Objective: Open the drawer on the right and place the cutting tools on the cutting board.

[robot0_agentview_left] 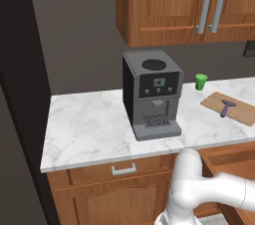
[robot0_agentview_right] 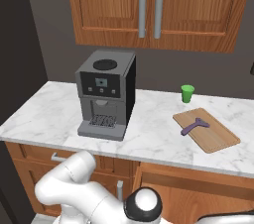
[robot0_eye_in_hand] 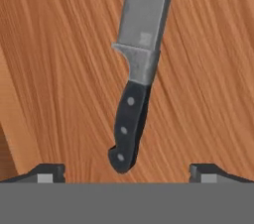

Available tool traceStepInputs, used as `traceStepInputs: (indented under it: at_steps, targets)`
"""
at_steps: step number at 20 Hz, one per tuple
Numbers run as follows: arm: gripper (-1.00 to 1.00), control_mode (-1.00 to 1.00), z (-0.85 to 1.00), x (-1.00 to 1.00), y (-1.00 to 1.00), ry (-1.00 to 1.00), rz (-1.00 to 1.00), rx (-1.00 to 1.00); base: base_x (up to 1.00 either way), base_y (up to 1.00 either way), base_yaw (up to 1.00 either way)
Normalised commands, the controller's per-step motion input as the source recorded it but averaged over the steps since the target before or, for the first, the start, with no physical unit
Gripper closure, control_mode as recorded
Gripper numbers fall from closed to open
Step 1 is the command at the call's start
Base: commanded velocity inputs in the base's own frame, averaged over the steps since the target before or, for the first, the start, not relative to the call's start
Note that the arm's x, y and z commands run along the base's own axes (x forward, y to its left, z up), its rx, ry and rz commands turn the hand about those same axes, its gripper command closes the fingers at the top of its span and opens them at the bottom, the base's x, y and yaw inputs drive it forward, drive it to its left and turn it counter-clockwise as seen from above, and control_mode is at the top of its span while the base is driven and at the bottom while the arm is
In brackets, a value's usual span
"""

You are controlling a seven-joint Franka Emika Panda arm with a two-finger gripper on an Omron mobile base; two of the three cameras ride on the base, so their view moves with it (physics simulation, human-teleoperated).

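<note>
Jaws (robot0_eye_in_hand: 127, 173) spread wide over knife (robot0_eye_in_hand: 136, 77) lying flat in opened drawer (robot0_eye_in_hand: 59, 59); lower squarely astride black handle and pinch mid-grip before carrying to cutting board (robot0_agentview_right: 218, 141) on surface, beside purple tool (robot0_agentview_right: 194, 126).

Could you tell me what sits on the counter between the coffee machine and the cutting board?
A small green cup between coffee machine and cutting board, in the right base view.

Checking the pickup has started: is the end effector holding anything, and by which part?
Nothing is held. The end effector is open above the knife in the drawer, fingertips either side of the black handle, not touching.
</note>
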Motion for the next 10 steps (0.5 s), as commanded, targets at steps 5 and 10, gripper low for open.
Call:
traceStepInputs:
  at_steps: [5,10]
  targets:
    - [-1.0,-1.0,0.1,0.09,0.33,-0.11,0.0,-0.07,0.0,0.0,0.0]
    - [-1.0,-1.0,0.01,0.0,0.21,-0.12,-0.04,-0.17,0.0,0.0,0.0]
